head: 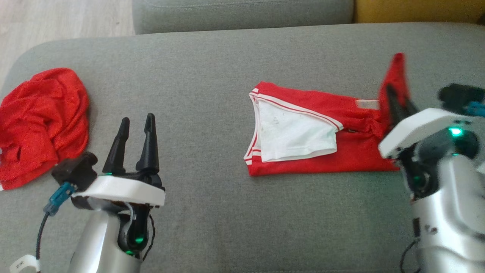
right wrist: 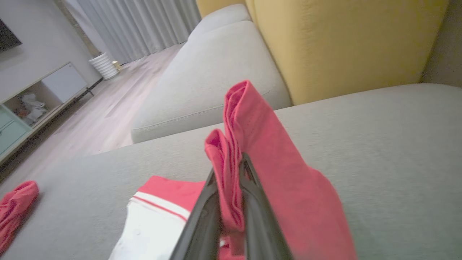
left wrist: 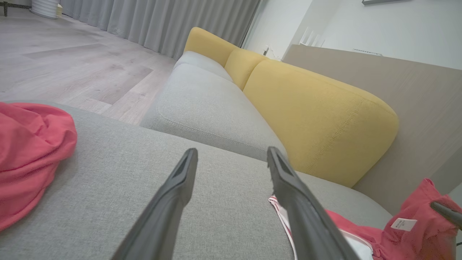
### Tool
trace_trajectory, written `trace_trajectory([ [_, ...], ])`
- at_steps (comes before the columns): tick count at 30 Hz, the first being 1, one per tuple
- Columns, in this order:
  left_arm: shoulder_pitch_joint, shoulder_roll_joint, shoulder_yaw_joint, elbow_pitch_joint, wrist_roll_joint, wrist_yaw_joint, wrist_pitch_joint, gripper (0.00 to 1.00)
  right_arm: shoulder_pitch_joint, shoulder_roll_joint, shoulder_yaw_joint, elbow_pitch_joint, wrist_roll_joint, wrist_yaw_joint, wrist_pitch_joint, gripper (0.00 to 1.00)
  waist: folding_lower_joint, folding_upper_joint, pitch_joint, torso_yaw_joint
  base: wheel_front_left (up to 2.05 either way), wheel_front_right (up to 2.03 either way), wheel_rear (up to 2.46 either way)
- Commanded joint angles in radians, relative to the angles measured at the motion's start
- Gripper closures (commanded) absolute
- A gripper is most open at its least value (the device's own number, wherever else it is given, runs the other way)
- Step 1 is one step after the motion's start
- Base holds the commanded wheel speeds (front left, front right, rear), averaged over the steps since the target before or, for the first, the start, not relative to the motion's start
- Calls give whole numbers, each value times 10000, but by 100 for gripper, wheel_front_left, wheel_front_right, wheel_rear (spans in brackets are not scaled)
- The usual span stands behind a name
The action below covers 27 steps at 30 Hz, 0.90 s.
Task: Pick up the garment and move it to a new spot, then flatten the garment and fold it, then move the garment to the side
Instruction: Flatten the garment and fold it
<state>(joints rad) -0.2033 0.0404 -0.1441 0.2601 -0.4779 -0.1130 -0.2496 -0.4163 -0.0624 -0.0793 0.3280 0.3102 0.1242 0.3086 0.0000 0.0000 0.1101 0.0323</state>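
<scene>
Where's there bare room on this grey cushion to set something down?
Free: the stretch between the crumpled red cloth and the striped garment, beyond the left gripper. Crowded: the right end, where the right gripper pinches the garment.

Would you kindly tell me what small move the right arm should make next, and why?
Probably swing the right gripper leftward and lay the raised end over the garment: its jaws are shut on the lifted right edge, while the rest lies flat on the cushion.

The red garment point(head: 352, 151), white-trimmed, lies folded on the grey sofa seat point(head: 212, 94), its right end raised, pinched in my right tool point(head: 398, 98).
</scene>
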Motion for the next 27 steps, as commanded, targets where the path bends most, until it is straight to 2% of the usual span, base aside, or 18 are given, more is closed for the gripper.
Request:
trace_trajectory([
  [1, -197, 99, 293, -295, -80, 49, -122, 0, -215, 98, 488, -546, 233, 65, 54, 100, 0, 0, -39, 64, 0, 0, 0],
  [7, -185, 99, 175, -325, -214, 96, -122, 0, -32, 118, 2216, -482, 1689, 65, -410, 100, 0, 0, 63, 346, 0, 0, 0],
  [19, -411, 99, -247, -258, -491, 194, -122, 0, -1364, 121, 4065, 2303, 2987, 65, -2461, 100, 0, 0, 714, 1140, 0, 0, 0],
  [26, -500, 99, -394, -199, -602, 236, -122, 0, -2029, 121, 5060, 3634, 3656, 65, -3158, 100, 0, 0, 902, 1380, 0, 0, 0],
  [27, -508, 99, -409, -191, -611, 241, -122, 0, -2094, 121, 5220, 3839, 3692, 65, -3210, 56, 0, 0, 917, 1392, 0, 0, 0],
])
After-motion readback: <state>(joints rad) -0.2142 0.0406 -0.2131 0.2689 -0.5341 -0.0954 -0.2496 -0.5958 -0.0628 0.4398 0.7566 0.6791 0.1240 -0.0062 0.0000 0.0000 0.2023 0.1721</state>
